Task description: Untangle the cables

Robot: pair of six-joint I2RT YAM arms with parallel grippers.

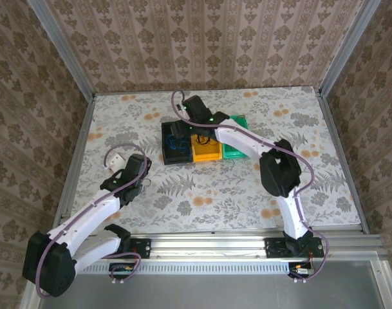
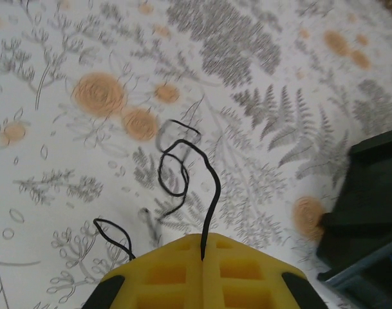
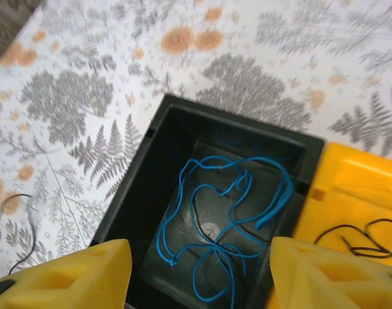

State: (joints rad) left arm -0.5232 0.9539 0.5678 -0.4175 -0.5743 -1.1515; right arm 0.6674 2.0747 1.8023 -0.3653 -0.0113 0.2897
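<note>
Desk: Cable whereabouts?

Photographer: A thin blue cable [image 3: 228, 212] lies looped on the floor of the black plastic bin [image 3: 147, 174], straight below the right gripper [image 3: 199, 273], jaws wide and empty; the bin walls hem the reach.

Desk: Other arm?

Photographer: The left gripper [image 2: 202, 251], clamped on a thin black wire [image 2: 212, 180], is well apart over the floral tablecloth [image 2: 279, 77].

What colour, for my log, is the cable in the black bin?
Blue cable, clearest in right wrist view.

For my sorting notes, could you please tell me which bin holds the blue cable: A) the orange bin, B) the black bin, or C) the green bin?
B: the blue cable lies in loose loops on the floor of the black bin.
</note>
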